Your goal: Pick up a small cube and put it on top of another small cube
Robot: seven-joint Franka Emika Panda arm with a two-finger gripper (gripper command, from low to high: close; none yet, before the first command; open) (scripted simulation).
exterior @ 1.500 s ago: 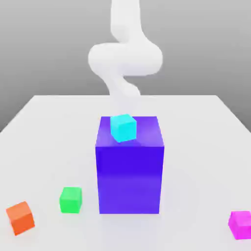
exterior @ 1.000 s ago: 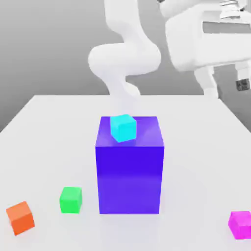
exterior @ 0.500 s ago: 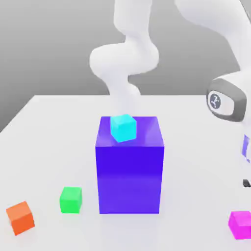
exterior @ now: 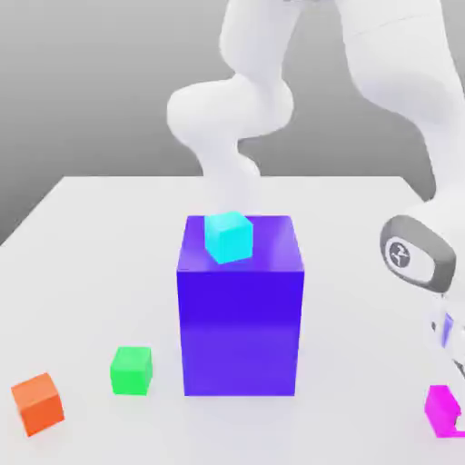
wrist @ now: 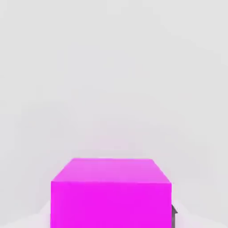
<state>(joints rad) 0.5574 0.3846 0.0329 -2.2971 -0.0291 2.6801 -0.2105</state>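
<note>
- Reaching down at the exterior view's right edge, my arm (exterior: 413, 136) bends over the table (exterior: 91, 236), with my wrist (exterior: 418, 254) low above the magenta cube (exterior: 440, 410).
- From the blue block (exterior: 240, 318), the magenta cube sits at about 4 o'clock in the exterior view, well apart from it, over the table's near corner and partly cut by the frame edge.
- My hand view shows the magenta cube (wrist: 111, 196) close up, held between my fingers just off the white table (wrist: 111, 67), with a dark sliver of one finger (wrist: 174, 216) just beside its edge.
- My fingers are closed on the magenta cube.
- The green cube (exterior: 132, 370) stands on the table at about 8 o'clock from the blue block, near its base but not touching.
- The orange cube (exterior: 37, 403) lies further out at 8 o'clock, near the green one, apart from it.
- The cyan cube (exterior: 228, 236) rests on top of the blue block, turned a little askew.
</note>
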